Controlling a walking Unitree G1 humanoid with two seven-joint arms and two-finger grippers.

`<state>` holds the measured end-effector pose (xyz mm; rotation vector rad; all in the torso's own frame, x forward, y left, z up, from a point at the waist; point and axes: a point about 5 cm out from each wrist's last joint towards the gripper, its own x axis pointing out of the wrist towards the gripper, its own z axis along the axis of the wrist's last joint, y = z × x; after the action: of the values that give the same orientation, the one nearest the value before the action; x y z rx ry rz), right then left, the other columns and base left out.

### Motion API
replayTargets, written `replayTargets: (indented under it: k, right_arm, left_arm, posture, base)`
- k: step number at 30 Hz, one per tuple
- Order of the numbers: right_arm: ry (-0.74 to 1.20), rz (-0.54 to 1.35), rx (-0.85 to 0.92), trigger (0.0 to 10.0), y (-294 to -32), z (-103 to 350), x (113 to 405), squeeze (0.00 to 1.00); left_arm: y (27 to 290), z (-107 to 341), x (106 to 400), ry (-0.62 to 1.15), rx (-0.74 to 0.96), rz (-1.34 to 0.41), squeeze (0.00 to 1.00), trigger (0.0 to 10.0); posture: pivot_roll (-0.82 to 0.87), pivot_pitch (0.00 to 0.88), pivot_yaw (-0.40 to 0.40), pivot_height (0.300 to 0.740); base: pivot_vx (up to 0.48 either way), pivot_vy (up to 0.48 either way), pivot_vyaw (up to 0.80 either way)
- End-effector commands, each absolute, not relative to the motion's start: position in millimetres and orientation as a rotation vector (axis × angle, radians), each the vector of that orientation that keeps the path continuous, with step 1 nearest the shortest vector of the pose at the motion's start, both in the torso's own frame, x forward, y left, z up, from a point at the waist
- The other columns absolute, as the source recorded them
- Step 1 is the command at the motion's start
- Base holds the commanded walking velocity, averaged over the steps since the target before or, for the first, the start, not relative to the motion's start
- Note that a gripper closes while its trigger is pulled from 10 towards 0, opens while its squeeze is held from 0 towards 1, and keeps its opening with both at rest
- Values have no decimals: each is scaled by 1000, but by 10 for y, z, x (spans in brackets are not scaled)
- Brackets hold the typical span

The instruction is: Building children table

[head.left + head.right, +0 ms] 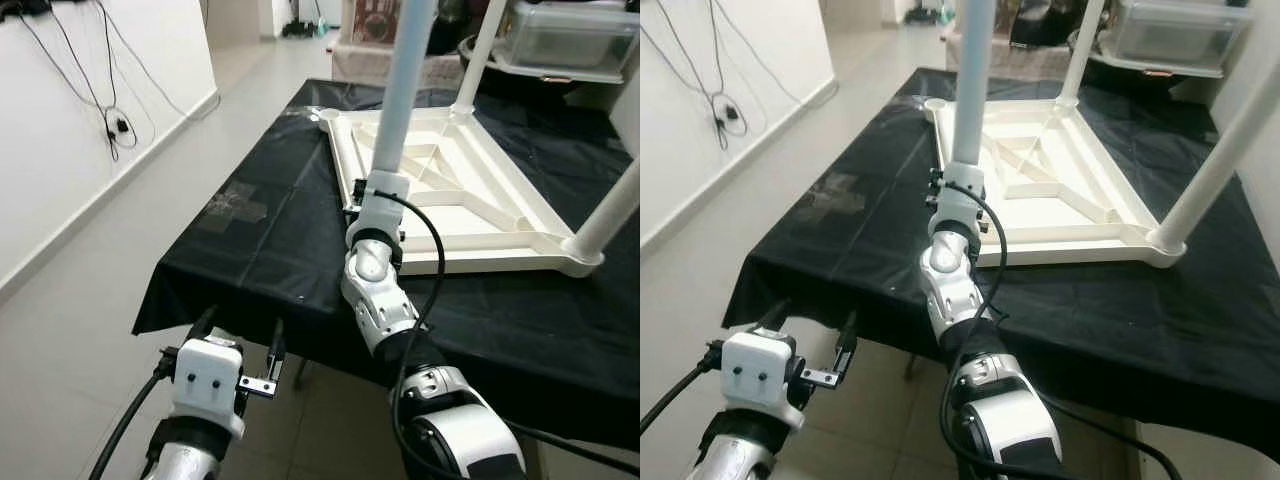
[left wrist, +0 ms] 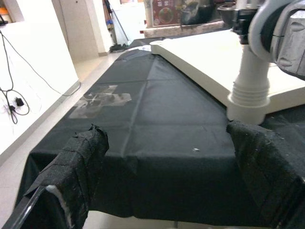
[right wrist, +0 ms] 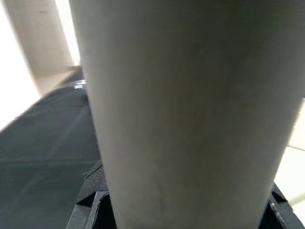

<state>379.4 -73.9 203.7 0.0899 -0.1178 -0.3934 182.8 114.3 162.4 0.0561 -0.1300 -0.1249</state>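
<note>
A cream child's tabletop (image 1: 470, 262) lies upside down on the black-covered table (image 1: 250, 250). My right gripper (image 1: 384, 182) is shut on a white leg (image 1: 405, 80) standing upright at the tabletop's near left corner. In the right wrist view that leg (image 3: 190, 105) sits between the black pads (image 3: 93, 191). Two more legs stand in place, one at the near right corner (image 1: 612, 212) and one at the far right (image 1: 482, 50). The far left corner socket (image 1: 329, 115) holds nothing. My left gripper (image 1: 242, 322) is open and holds nothing, low at the table's front edge.
A greyish tape patch (image 1: 235, 208) marks the cloth left of the tabletop. Cables (image 1: 115, 125) hang on the white wall at the left. A clear storage box (image 1: 570, 35) sits behind the table at the right. Tiled floor runs along the left side.
</note>
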Motion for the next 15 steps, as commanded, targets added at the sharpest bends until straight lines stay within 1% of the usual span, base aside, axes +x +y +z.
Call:
replayTargets:
  k: [1,7,8,13,14,15]
  right_arm:
    - [130,-434,193,0,-474,1567,3614,0]
    - [133,-433,199,0,-386,1601,3582,0]
    - [119,-402,198,10000,-367,1637,3580,0]
    - [96,-322,161,10000,-365,1698,3587,0]
    - [110,-280,134,10000,-370,1684,3593,0]
    - [114,-249,106,10000,-395,1673,3594,1000]
  left_arm:
    - [1115,1599,1818,-109,47,-132,0,10000]
    - [1120,1595,1809,-105,48,-132,0,10000]
    - [1128,1587,1808,-102,50,-133,0,10000]
    - [1135,1572,1812,-98,54,-136,0,10000]
    - [1133,1567,1815,-97,54,-137,0,10000]
    - [1127,1563,1818,-96,55,-139,0,10000]
  posture:
    - [136,136,-31,740]
    - [136,136,-31,740]
    - [133,129,-30,740]
    - [133,129,-30,740]
    - [128,122,-28,740]
    - [128,122,-28,740]
  base:
    - [0,0,0]
    - [0,0,0]
    - [0,0,0]
    - [0,0,0]
    - [0,0,0]
    - [0,0,0]
